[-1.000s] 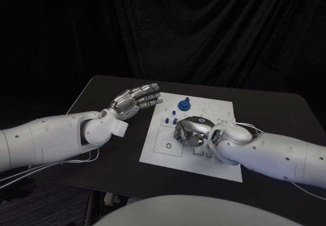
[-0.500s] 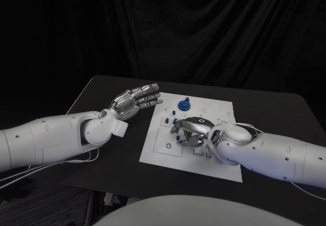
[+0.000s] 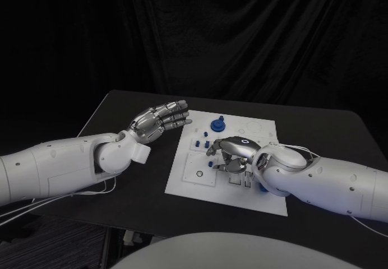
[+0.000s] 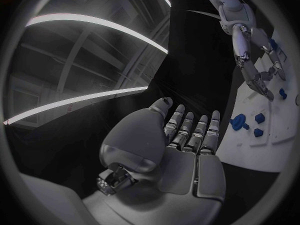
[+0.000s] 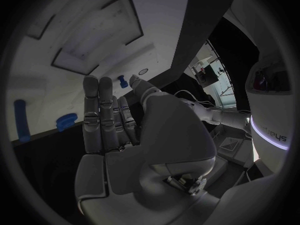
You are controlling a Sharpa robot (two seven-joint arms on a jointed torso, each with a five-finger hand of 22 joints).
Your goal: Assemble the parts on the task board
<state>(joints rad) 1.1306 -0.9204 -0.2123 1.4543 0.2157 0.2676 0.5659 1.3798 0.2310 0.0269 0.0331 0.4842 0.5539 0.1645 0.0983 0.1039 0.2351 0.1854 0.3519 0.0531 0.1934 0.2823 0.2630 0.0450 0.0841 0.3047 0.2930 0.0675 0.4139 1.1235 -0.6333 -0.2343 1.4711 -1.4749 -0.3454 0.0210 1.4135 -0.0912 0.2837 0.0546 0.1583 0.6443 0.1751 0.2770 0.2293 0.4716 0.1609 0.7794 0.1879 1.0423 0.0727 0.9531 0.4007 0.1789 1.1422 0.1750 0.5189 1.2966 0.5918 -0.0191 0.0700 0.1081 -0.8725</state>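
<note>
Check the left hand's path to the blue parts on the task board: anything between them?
Nothing visible. The left hand hovers open over bare table beside the task board; the blue parts lie past the board's edge, with open space between. The right hand works farther in.
</note>
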